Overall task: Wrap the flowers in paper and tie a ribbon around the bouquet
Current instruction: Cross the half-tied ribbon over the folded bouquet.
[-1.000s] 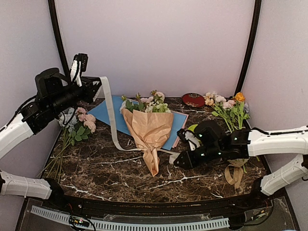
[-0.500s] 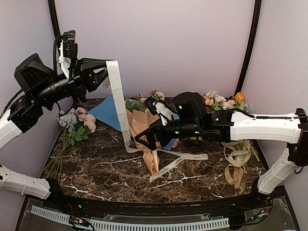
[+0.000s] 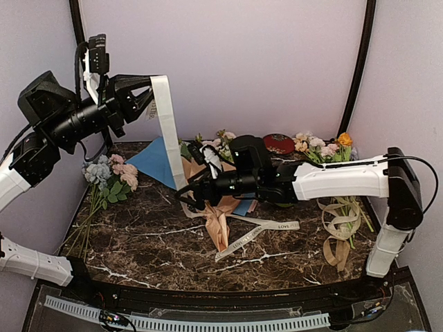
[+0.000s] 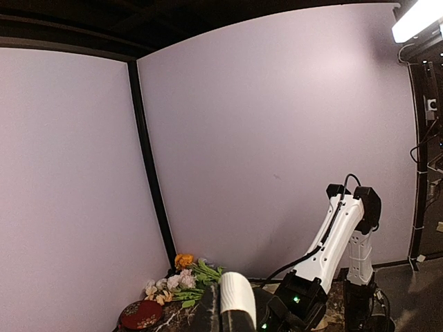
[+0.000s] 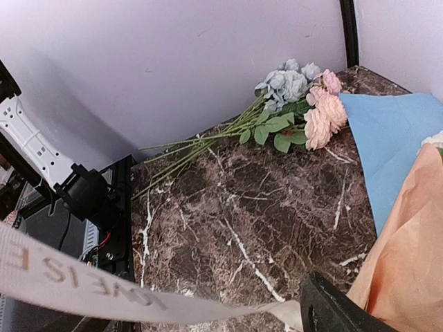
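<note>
1. I have the left gripper [image 3: 143, 97] raised high on the left, clamped fully shut on the ribbon [image 3: 166, 131]. My read is that holding this end up keeps the strand taut and clear of the table [image 3: 138, 235], so it can be led round the cone.
2. The ribbon drops from there to the left edge of the bouquet [image 3: 219, 225]. Its free end trails on the table to the right of the cone's tip. I can't tell whether it passes under the cone or around it.
3. The bouquet lies mid-table with its tip towards me. The paper [image 3: 216, 207] is wrapped round the flowers [image 3: 223, 138], and the top rests partly on the light blue sheet [image 3: 152, 162].
4. The right gripper [image 3: 188, 198] reaches across the cone to the hanging strand, probably to take it low down. It's wide open and holds nothing yet.
5. The right wrist view adds detail. The lettered strand [image 5: 90, 294] runs to one dark finger [image 5: 332, 311], with tan paper at the right edge and the blue-bloom bunch [image 5: 297, 97] beyond. The second finger is at the bottom left, partly behind the ribbon.
6. The left wrist view is mostly wall. The ribbon curls at the bottom edge [image 4: 237, 304] with the right arm [image 4: 332, 242] behind it, and no bouquet shows. Only the top view shows the ribbon's whole run.
</note>
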Controlling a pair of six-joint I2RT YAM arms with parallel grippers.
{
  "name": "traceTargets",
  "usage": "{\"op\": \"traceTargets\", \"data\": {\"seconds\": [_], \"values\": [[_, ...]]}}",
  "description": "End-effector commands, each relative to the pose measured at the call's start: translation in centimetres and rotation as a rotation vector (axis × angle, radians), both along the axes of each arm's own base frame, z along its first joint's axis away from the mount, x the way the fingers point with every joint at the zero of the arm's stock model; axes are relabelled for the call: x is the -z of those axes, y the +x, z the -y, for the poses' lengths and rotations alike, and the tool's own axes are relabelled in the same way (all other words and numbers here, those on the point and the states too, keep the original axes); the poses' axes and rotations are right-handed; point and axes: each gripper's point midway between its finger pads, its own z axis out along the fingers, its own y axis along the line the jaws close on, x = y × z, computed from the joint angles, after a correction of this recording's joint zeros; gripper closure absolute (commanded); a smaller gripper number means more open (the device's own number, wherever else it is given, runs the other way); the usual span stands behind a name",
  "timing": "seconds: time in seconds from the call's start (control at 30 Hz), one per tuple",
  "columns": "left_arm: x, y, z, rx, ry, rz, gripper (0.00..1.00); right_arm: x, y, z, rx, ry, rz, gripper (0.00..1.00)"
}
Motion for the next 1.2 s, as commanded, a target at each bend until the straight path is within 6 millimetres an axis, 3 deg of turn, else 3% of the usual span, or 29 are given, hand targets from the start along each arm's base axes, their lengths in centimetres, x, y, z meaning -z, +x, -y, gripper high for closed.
{"op": "traceTargets", "data": {"seconds": [0.0, 0.23, 0.27, 0.3, 0.33, 0.4, 0.57, 0.63, 0.7, 0.83, 0.87, 0.93, 1.0, 1.03, 1.17], "values": [[-2.0, -0.7, -0.8, 0.001, -0.044, 0.035, 1.00, -1.3, 1.3, -0.6, -0.012, 0.102, -0.005, 0.17], [-1.9, -0.3, -0.6, -0.014, -0.031, 0.037, 1.00, 0.0, 2.5, -1.9, -0.005, 0.069, -0.024, 0.17], [-1.9, -0.3, -0.6, -0.015, -0.032, 0.038, 1.00, -0.1, 1.4, -2.1, -0.068, 0.083, -0.047, 0.45], [-2.0, -0.4, -0.7, -0.013, -0.033, 0.039, 1.00, -0.3, 1.3, -2.0, -0.082, 0.095, -0.050, 0.59], [-2.1, -0.6, -0.8, -0.012, -0.036, 0.042, 1.00, -0.6, 1.3, -1.9, -0.081, 0.109, -0.050, 0.66], [-2.0, -0.9, -1.0, -0.008, -0.033, 0.054, 1.00, -0.7, 1.7, -1.4, -0.063, 0.127, -0.054, 0.71], [-1.5, -0.4, -0.9, -0.029, -0.013, 0.043, 1.00, -0.7, 2.0, -1.1, -0.061, 0.129, -0.045, 0.71], [-1.3, -0.4, -0.7, -0.023, -0.005, 0.039, 1.00, -0.6, 1.9, -1.5, -0.077, 0.122, -0.052, 0.80], [-1.2, -0.3, -0.6, -0.020, -0.001, 0.040, 1.00, -0.6, 1.9, -1.8, -0.094, 0.124, -0.059, 0.98], [-0.6, -0.6, -0.9, -0.029, 0.026, 0.048, 1.00, -0.6, 2.6, -0.8, -0.043, 0.123, -0.053, 1.00], [0.2, -0.9, -0.9, -0.019, 0.053, 0.054, 1.00, -0.6, 3.1, -0.4, -0.020, 0.120, -0.050, 1.00], [3.9, -2.2, 0.0, 0.069, 0.171, 0.081, 1.00, -0.6, 3.9, 0.6, 0.020, 0.098, -0.032, 1.00], [9.5, -3.9, 0.9, 0.197, 0.310, 0.063, 1.00, -0.3, 4.9, 1.3, 0.077, 0.048, 0.004, 1.00], [13.2, -5.0, 1.2, 0.280, 0.382, 0.028, 1.00, -0.2, 5.2, 1.6, 0.096, 0.021, 0.017, 1.00], [24.3, -7.3, 0.4, 0.406, 0.569, -0.073, 1.00, 0.1, 5.8, 2.8, 0.135, -0.061, 0.065, 1.00]]}}
